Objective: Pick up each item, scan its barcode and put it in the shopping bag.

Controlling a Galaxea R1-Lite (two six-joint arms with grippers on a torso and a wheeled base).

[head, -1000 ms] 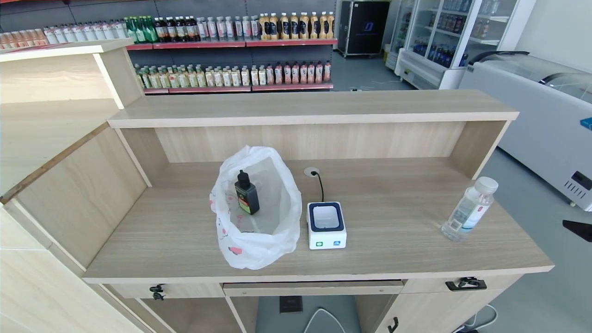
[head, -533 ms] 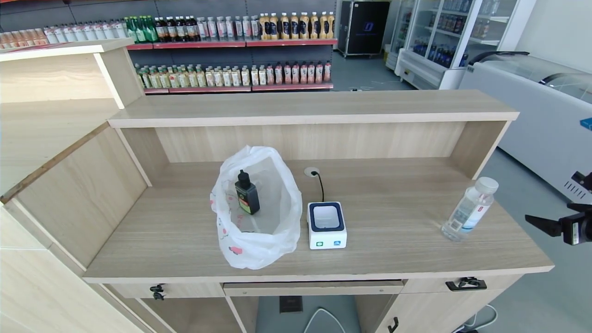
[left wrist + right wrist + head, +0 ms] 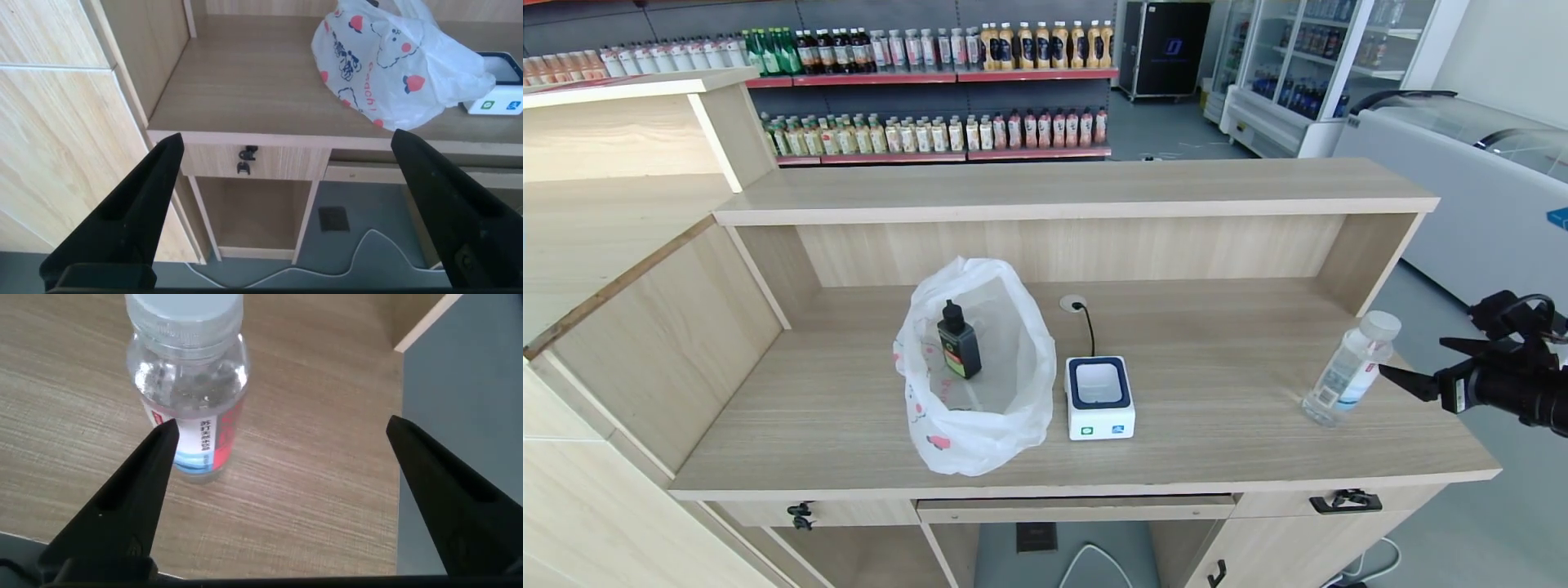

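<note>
A clear water bottle (image 3: 1349, 369) with a white cap stands upright near the counter's right end. My right gripper (image 3: 1413, 359) is open just to the right of it, level with its upper half and apart from it. The right wrist view has the bottle (image 3: 189, 384) ahead of the open right gripper (image 3: 282, 429), off to one side. A white shopping bag (image 3: 964, 441) stands open at centre-left with a dark bottle (image 3: 957, 341) upright inside. Beside it sits the white scanner (image 3: 1098, 398). My left gripper (image 3: 286, 143) hangs open and empty before the counter's front left corner.
The wooden counter (image 3: 1217, 457) has a raised back shelf (image 3: 1078, 192) and side walls. A black cable (image 3: 1088, 327) runs from the scanner to a hole behind it. Drawer handles (image 3: 1343, 500) sit under the front edge. A chest freezer (image 3: 1486, 204) stands to the right.
My right gripper has come in from the right edge of the head view and moved left, up to the water bottle. Bag, scanner and bottle have stayed put.
</note>
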